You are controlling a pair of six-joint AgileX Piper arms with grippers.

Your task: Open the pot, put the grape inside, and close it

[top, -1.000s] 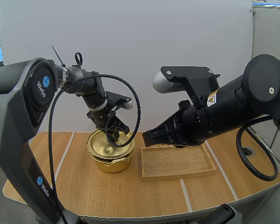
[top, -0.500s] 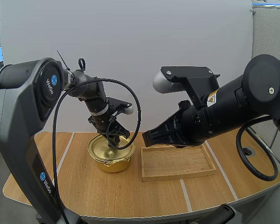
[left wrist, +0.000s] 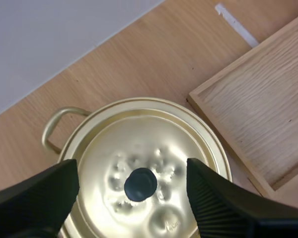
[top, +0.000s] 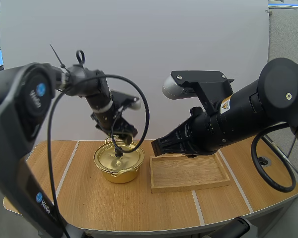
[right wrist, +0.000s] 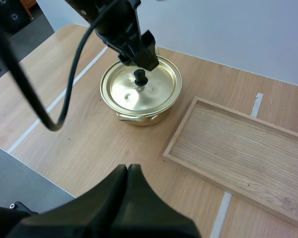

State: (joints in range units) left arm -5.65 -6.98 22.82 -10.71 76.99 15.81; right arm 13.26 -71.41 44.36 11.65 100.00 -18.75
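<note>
Handling: gold lid (left wrist: 144, 144) on pot (top: 120, 173) likely light, stiff, slick | Hold: by black centre knob (left wrist: 140, 184) | Left gripper (left wrist: 133, 166): spread wide astride knob, clear of it | Right gripper (right wrist: 128, 171): pressed together, empty

Pot (left wrist: 139, 101) interior: hidden under lid (left wrist: 154, 134) (contents not discernible). Wooden tray (left wrist: 253, 109): cut by frame edge, left wrist view; far rim behind right arm (top: 248, 114), high view.

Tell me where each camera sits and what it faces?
High view: behind and above the arm bases, facing down over the table; both arms show.
Left wrist view: on the left arm, down at the lid; open left gripper flanks its knob.
Right wrist view: on the right arm, slanting down; shut right gripper shows.
All share the pot and tray.
</note>
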